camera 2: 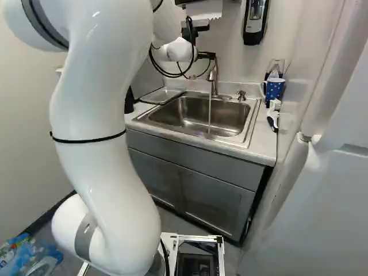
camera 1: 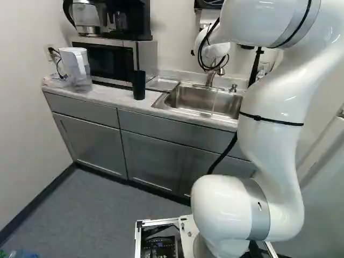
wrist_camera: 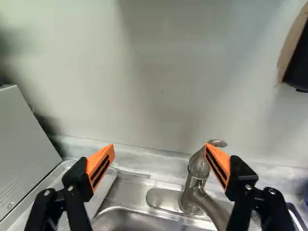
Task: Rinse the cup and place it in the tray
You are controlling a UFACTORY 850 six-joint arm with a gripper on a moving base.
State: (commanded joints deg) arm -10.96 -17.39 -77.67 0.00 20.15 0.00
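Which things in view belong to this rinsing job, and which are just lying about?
Probably the job's:
running faucet
sink
metal tray
black tumbler or blue dotted mug, unclear which
open end effector

Seemingly just about:
microwave
kettle
pitcher
brush
wall dispenser

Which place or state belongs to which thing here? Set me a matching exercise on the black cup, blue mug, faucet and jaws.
Things:
1. Black cup
2. Blue mug
3. Faucet
4. Jaws

Places and states:
A. Spread wide apart
B. On the counter, by the microwave
C. Letting water run into the sink
D. Right of the sink in the right base view

Right pairs: 1-B, 2-D, 3-C, 4-A
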